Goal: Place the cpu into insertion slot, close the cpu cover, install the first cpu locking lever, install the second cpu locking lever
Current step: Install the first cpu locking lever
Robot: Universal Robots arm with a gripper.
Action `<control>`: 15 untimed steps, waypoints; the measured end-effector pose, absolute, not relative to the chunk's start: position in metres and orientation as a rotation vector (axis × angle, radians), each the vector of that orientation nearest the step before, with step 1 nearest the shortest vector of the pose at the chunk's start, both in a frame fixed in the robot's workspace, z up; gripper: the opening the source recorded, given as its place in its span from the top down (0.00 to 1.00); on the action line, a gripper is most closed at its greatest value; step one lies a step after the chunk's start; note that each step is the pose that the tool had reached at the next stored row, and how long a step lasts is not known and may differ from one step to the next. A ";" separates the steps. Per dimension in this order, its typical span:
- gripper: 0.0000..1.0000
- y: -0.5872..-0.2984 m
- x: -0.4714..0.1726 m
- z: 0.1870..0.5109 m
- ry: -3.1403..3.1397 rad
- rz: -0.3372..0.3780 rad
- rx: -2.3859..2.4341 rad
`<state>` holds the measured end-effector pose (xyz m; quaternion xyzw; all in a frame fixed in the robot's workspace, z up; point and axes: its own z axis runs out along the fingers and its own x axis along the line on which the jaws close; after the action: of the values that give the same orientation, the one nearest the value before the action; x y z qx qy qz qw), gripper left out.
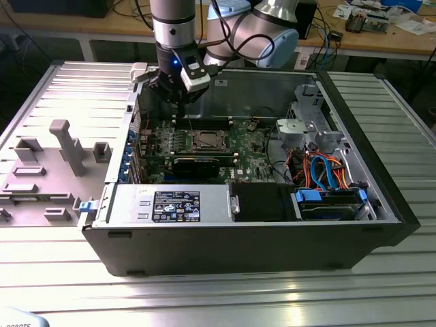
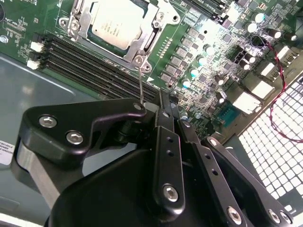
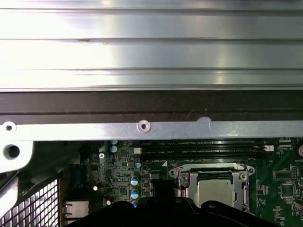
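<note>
The gripper [image 1: 178, 95] hung above the far edge of the green motherboard [image 1: 252, 146] inside the open computer case [image 1: 381, 197], its fingers [image 2: 165, 142] pressed together with nothing visible between them. The cpu [image 2: 115, 21] sat in the insertion slot [image 2: 78, 26], with the cpu cover [image 2: 149, 26] lying flat around it as a silvery frame. A thin wire lever [image 2: 141, 85] stood upright from the socket corner toward the closed fingertips; whether it touched them could not be determined.

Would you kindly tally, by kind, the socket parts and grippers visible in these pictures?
cpu: 1
cpu cover: 1
upright locking lever: 1
gripper: 1
Total: 4
</note>
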<state>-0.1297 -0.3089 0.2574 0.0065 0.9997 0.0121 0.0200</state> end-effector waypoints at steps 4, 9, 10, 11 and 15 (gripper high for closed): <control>0.89 -0.309 -0.130 0.257 3.099 0.038 0.017; 0.89 -0.308 -0.129 0.257 3.096 0.038 0.015; 0.89 -0.308 -0.129 0.257 3.096 0.038 0.015; 0.89 -0.308 -0.129 0.257 3.095 0.038 0.015; 0.89 -0.308 -0.128 0.257 3.095 0.038 0.014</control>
<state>-0.1283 -0.3083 0.2574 0.0044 0.9997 0.0122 0.0230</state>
